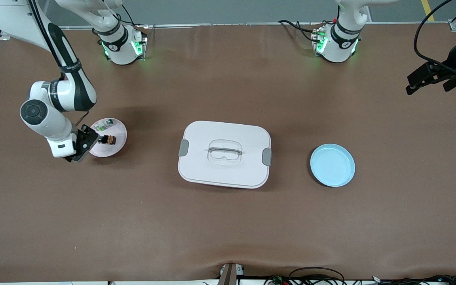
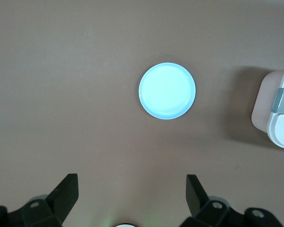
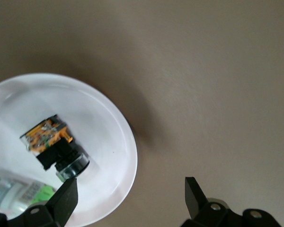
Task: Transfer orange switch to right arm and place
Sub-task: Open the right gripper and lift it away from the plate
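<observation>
The orange switch lies on the small pink plate toward the right arm's end of the table. It is a tiny black block with an orange middle, and it also shows in the right wrist view. My right gripper is open and empty, low over the plate's rim. In its wrist view, one finger is over the plate and the other over the table. My left gripper is open and empty, raised high at the left arm's end of the table, and its arm waits there.
A small green-and-white part lies on the same pink plate, beside the switch. A white lidded box stands mid-table. An empty light blue plate lies between the box and the left arm's end.
</observation>
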`<control>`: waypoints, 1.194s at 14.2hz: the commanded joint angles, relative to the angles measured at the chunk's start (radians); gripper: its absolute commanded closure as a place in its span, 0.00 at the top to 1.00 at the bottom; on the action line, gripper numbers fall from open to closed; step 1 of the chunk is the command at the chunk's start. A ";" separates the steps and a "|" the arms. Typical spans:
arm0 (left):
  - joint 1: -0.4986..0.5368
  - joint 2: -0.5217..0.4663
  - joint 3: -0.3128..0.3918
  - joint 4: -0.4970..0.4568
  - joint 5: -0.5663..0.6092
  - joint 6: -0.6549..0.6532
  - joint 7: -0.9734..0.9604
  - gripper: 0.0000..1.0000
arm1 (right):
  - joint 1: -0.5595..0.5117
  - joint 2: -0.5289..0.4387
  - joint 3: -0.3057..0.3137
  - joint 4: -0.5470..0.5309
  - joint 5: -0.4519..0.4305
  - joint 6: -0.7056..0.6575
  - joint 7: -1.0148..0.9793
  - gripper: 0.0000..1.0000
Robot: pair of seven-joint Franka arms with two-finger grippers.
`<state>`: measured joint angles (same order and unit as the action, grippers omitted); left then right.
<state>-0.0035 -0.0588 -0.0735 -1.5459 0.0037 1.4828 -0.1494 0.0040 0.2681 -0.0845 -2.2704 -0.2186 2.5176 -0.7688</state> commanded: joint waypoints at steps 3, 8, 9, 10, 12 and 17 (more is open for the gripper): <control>-0.006 0.013 0.001 0.033 0.001 -0.029 0.011 1.00 | -0.022 -0.003 0.017 -0.012 -0.027 -0.013 0.634 1.00; -0.003 0.010 0.000 0.030 -0.002 -0.030 0.014 1.00 | -0.022 -0.020 0.020 -0.012 -0.028 -0.017 0.885 1.00; -0.004 0.011 0.000 0.030 -0.002 -0.030 0.011 1.00 | -0.022 -0.021 0.019 -0.012 -0.028 -0.023 0.887 1.00; -0.006 0.011 0.000 0.030 -0.001 -0.030 0.011 1.00 | -0.024 -0.027 0.019 -0.011 -0.028 -0.033 0.890 1.00; -0.004 0.011 -0.012 0.032 -0.002 -0.030 0.010 1.00 | -0.039 -0.039 0.023 -0.009 -0.027 -0.036 0.890 1.00; -0.003 0.011 -0.012 0.030 -0.002 -0.030 0.010 1.00 | -0.047 -0.085 0.028 -0.005 0.034 -0.031 0.887 1.00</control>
<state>-0.0044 -0.0583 -0.0835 -1.5424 0.0037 1.4755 -0.1493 -0.0215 0.2214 -0.0802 -2.2661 -0.2130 2.4997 0.0988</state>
